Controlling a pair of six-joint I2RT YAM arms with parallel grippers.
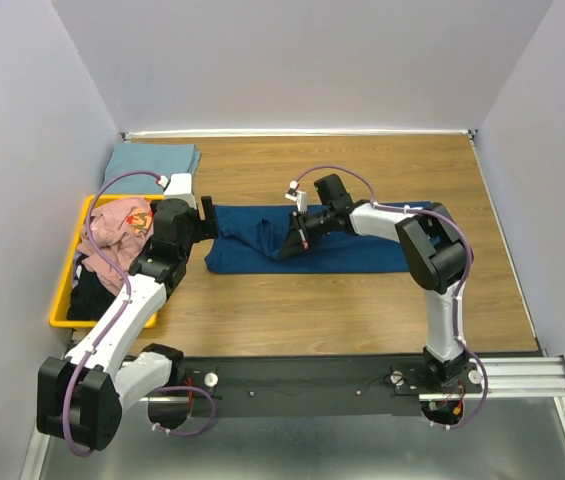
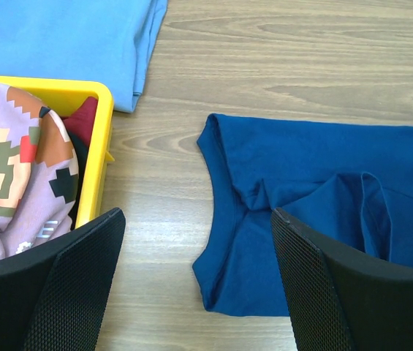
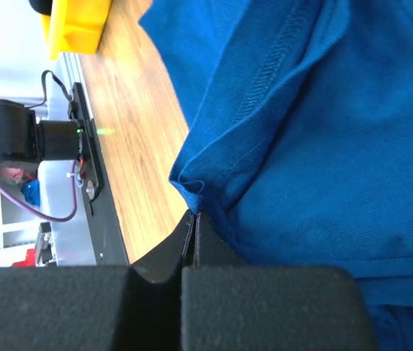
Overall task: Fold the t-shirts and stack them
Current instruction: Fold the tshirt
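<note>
A dark blue t-shirt [image 1: 352,252] lies spread across the middle of the table, bunched near its left half. My right gripper [image 1: 299,240] is shut on a fold of the cloth; in the right wrist view the hem [image 3: 191,183] sits pinched at the closed tips of that gripper [image 3: 194,216]. My left gripper [image 2: 197,219] hangs open just above the shirt's left edge [image 2: 221,219], one finger over bare wood, the other over blue cloth, holding nothing. A pale blue t-shirt [image 1: 152,160] lies folded at the back left. A pink patterned t-shirt [image 1: 112,228] and a black one [image 1: 90,295] fill the bin.
The yellow bin [image 1: 60,300] stands at the table's left edge, close beside my left arm; its corner [image 2: 104,124] shows in the left wrist view. White walls close in the back and both sides. A black rail [image 1: 312,375] runs along the near edge.
</note>
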